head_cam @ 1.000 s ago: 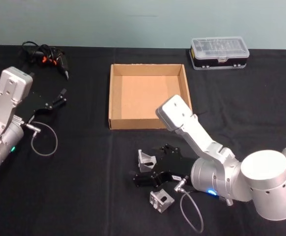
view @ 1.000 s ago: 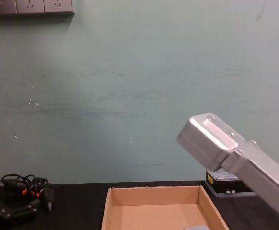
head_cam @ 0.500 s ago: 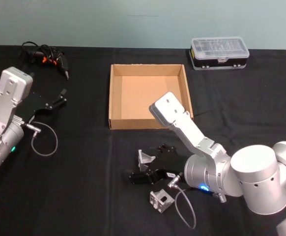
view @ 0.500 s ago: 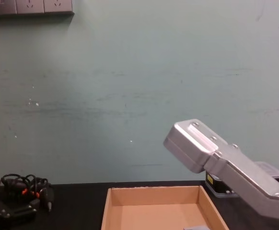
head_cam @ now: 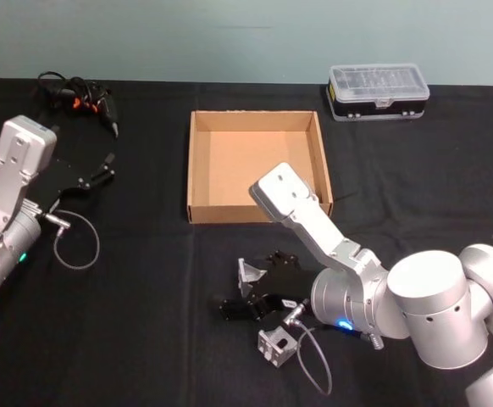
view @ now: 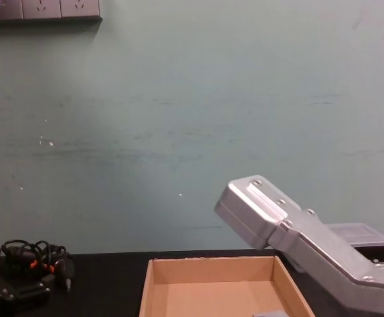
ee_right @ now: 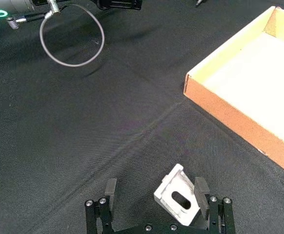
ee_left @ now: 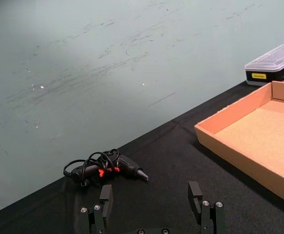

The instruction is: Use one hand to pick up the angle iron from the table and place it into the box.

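Note:
Two grey angle irons lie on the black table [head_cam: 136, 331] in front of the tan box [head_cam: 255, 165]. One angle iron [head_cam: 251, 275] lies between the spread fingers of my right gripper [head_cam: 248, 284]. In the right wrist view this angle iron [ee_right: 177, 197] lies close to one finger of the open right gripper [ee_right: 155, 190], with a gap to the other finger. The second angle iron [head_cam: 278, 346] lies nearer the table's front edge, beside the gripper's cable. My left gripper [head_cam: 94, 178] rests open at the far left, holding nothing.
A clear-lidded plastic case [head_cam: 379, 90] stands behind the box on the right. A black tool with a coiled cable [head_cam: 77, 95] lies at the back left. The box [view: 215, 290] holds a grey piece, and its near corner [ee_right: 191, 80] is just ahead of the right gripper.
My right arm has swung left and lower, bringing its open gripper around the farther angle iron. The left arm, the box and the other angle iron have not moved.

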{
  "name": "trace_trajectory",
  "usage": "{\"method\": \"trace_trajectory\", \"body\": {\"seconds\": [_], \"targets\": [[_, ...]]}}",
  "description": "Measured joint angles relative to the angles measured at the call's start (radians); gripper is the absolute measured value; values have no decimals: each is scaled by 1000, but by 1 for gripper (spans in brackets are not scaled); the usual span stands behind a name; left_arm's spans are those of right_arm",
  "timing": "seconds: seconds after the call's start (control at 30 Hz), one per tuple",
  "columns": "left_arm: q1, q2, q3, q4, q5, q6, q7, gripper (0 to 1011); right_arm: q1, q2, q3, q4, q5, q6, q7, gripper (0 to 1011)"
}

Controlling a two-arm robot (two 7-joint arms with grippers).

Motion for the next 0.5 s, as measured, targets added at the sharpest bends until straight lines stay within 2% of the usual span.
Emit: {"method": "trace_trajectory", "body": {"seconds": [0.27, 0.43, 0.5], "targets": [[0, 0, 0, 0, 0, 0, 0, 1011, 1, -4, -1, 4, -21, -7, 18, 995], [0, 0, 0, 0, 0, 0, 0, 1011, 2, -7, -3, 10, -34, -10, 29, 908], [0, 0, 0, 0, 0, 0, 0, 1011, 2, -9, -3, 12, -37, -8, 31, 841]]}}
